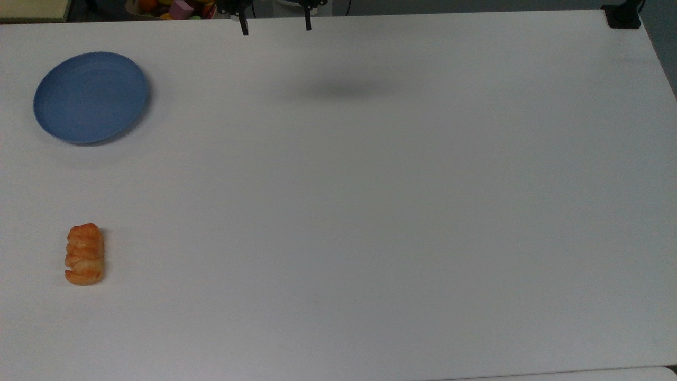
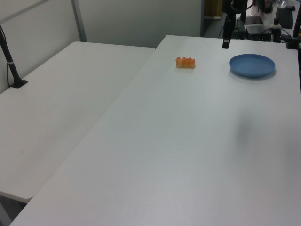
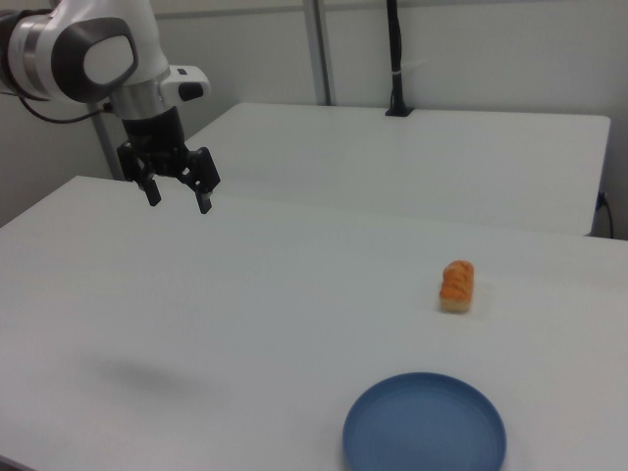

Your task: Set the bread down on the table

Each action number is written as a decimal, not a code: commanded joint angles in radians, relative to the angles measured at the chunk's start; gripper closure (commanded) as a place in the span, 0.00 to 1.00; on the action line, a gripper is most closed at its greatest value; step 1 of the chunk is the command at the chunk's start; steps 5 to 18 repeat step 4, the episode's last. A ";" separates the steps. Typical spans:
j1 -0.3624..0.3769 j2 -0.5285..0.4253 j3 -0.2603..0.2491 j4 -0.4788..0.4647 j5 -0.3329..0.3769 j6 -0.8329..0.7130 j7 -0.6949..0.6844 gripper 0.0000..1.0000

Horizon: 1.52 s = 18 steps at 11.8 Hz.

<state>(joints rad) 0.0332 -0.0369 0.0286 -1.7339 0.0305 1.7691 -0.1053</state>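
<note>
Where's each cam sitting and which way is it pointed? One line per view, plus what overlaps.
Top view: overhead, looking down on the table; bread low on the top view's left, blue plate above it, the open hand at the upper edge.
Left view: raised at one end, looking along the table toward bread and plate; one dark finger hangs at the far end.
Right view: from the opposite end, plate nearest, bread behind; arm and hand upper left.
Shared: bread and plate appear in all three.
</note>
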 commanded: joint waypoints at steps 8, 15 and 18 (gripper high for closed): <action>0.056 -0.023 -0.061 -0.013 0.031 0.015 -0.028 0.00; 0.056 -0.023 -0.061 -0.013 0.031 0.015 -0.028 0.00; 0.056 -0.023 -0.061 -0.013 0.031 0.015 -0.028 0.00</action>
